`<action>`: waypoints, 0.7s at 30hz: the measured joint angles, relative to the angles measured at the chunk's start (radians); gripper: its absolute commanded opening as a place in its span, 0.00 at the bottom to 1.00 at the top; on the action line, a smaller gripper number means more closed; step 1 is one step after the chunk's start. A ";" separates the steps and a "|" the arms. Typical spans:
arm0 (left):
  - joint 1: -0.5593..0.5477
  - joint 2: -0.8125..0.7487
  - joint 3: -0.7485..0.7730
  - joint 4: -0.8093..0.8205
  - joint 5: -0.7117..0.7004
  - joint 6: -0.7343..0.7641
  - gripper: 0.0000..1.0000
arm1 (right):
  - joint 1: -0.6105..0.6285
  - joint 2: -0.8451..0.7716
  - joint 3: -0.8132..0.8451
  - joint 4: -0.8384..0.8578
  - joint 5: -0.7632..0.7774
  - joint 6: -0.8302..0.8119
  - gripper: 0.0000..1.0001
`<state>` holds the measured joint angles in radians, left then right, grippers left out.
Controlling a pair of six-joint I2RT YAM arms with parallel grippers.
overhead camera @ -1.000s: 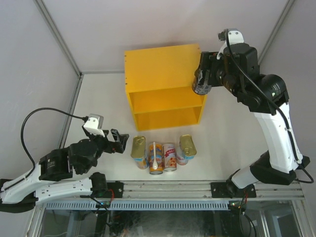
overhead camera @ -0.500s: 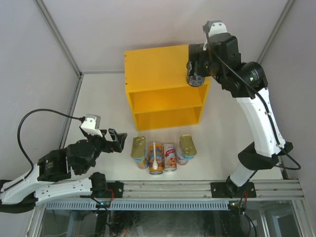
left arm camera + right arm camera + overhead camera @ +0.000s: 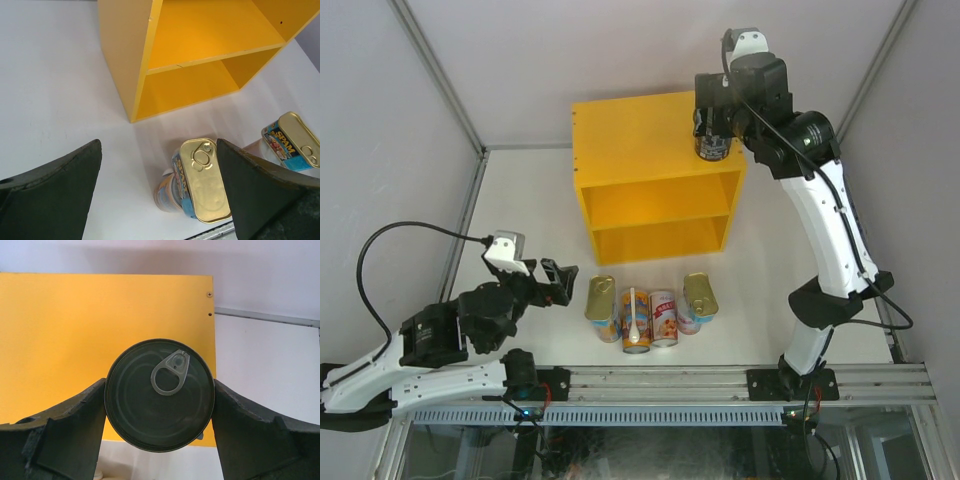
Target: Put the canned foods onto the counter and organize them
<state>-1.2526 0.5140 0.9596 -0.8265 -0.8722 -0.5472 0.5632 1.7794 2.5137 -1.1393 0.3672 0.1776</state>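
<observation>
right gripper (image 3: 713, 130) clamps dark can (image 3: 150, 405) upright over counter (image 3: 75, 330), near its right front corner, likely for set-down. left gripper (image 3: 159, 192) gapes wide, empty, beside cans (image 3: 650, 315) grouped before counter, probably next.

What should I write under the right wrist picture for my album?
The right gripper holds a dark can above a corner of the yellow counter.

Right pincer (image 3: 713, 143) clamped, arm outstretched (left pincer (image 3: 560, 284) gapes, low)
</observation>
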 measured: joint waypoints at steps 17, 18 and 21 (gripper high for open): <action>0.000 -0.005 -0.051 0.043 -0.016 0.028 1.00 | -0.042 0.082 0.001 0.153 -0.039 -0.014 0.60; 0.000 -0.006 -0.053 0.045 -0.016 0.028 1.00 | -0.046 0.084 0.001 0.159 -0.042 -0.016 0.61; 0.000 -0.006 -0.057 0.047 -0.016 0.031 1.00 | -0.057 0.087 0.001 0.167 -0.056 -0.020 0.67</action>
<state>-1.2526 0.5083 0.9024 -0.7792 -0.8883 -0.5167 0.5060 1.8660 2.5145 -0.9722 0.3111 0.1574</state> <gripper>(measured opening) 0.996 0.731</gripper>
